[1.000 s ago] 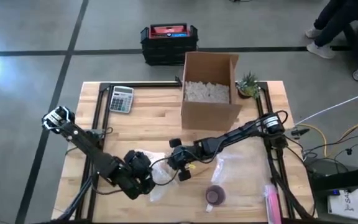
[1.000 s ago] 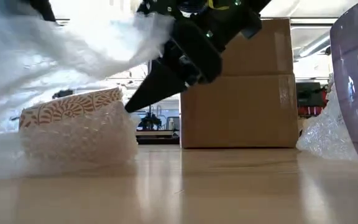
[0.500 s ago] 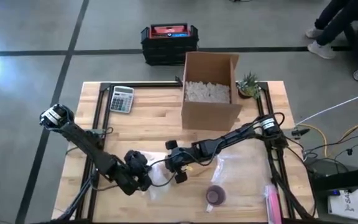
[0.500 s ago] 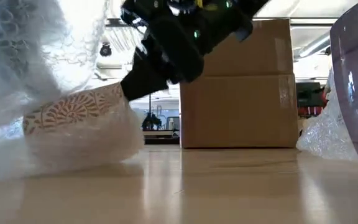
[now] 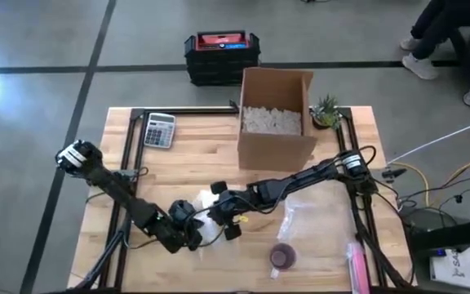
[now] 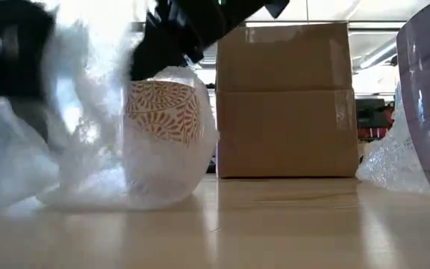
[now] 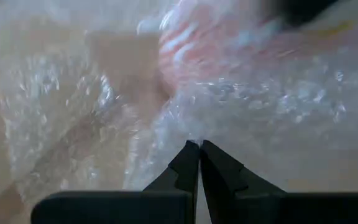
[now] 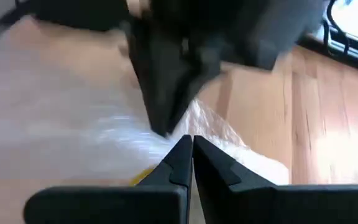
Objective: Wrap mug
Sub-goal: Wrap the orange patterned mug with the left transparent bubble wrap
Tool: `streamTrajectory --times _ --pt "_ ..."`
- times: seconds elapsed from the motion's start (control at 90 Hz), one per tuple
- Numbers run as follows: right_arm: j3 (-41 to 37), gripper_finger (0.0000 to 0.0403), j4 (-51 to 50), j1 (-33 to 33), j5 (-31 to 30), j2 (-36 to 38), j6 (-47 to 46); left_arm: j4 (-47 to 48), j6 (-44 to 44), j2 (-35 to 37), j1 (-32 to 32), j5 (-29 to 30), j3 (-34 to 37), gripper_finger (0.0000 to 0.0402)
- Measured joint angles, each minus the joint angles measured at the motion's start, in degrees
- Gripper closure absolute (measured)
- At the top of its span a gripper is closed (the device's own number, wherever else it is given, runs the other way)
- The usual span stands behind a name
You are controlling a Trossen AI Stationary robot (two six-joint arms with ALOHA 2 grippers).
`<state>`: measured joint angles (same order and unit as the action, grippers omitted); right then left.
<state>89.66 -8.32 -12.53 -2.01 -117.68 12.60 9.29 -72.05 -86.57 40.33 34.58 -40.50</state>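
A patterned mug (image 6: 163, 112) stands on the table inside clear bubble wrap (image 6: 88, 164), which covers its sides and spreads to the table's left. In the high view the bundle (image 5: 208, 229) lies near the table's front, left of centre. My left gripper (image 7: 199, 147) is shut on the wrap at the bundle's left side (image 5: 188, 233). My right gripper (image 8: 188, 140) is shut on the wrap just above the mug (image 6: 166, 45), reaching in from the right (image 5: 221, 214). The mug's handle is hidden. My left gripper pinches the bubble wrap (image 7: 194, 134) between its two fingertips, coming level from the table's left. The wrap bunches ahead of the fingers over the mug; how many layers are held cannot be told. My right gripper pinches a bunched part of the wrap (image 8: 197, 124) at its fingertips, slanting down from the right and above the mug's rim (image 6: 159, 75). The wrap drapes down from there over the mug.
A purple mug (image 5: 282, 257) stands near the front edge on another sheet of wrap (image 5: 312, 216). An open cardboard box (image 5: 276, 122) with packing filler stands at the far middle, a small plant (image 5: 326, 110) right of it, a calculator (image 5: 159, 129) far left, and a pink item (image 5: 356, 263) front right.
My right gripper has moved toward the table's left with the wrap, drawing it over the mug. The mug has gone from tilted to upright and has shifted a little to the right. The wrap that was held high at the left now hangs down around the mug.
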Motion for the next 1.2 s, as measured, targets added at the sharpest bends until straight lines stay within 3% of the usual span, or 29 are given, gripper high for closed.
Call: streamTrajectory --times 0.178,0.356,0.511,0.589,0.667,0.789,1.2 --pt "4.1 0.0403 -14.5 -0.2 -2.5 4.9 1.3 2.8 5.4 2.5 0.0 1.7 -5.0 0.0401" --pt "2.9 0.0403 -26.9 0.7 -6.0 8.2 -1.1 12.8 8.9 4.4 0.1 2.5 -12.3 0.0401" --pt "-2.5 0.0403 -24.8 1.1 -6.0 9.4 -4.1 23.2 12.7 4.5 -0.6 4.2 -20.0 0.0401" --pt "-5.5 0.0403 -20.9 0.8 -5.7 8.5 -5.0 23.1 16.0 4.4 -1.4 5.8 -22.0 0.0401" --pt "-6.2 0.0403 -15.4 0.5 -5.6 8.2 -5.8 23.0 19.3 4.0 -3.2 6.7 -22.0 0.0401" --pt "-6.2 0.0403 -15.2 0.4 -5.5 8.0 -6.2 22.3 20.8 2.5 -7.0 4.8 -21.0 0.0401" --pt "-3.9 0.0403 -23.0 0.9 -6.8 16.9 -1.3 20.3 22.3 -1.1 -11.2 3.4 -20.1 0.0401"
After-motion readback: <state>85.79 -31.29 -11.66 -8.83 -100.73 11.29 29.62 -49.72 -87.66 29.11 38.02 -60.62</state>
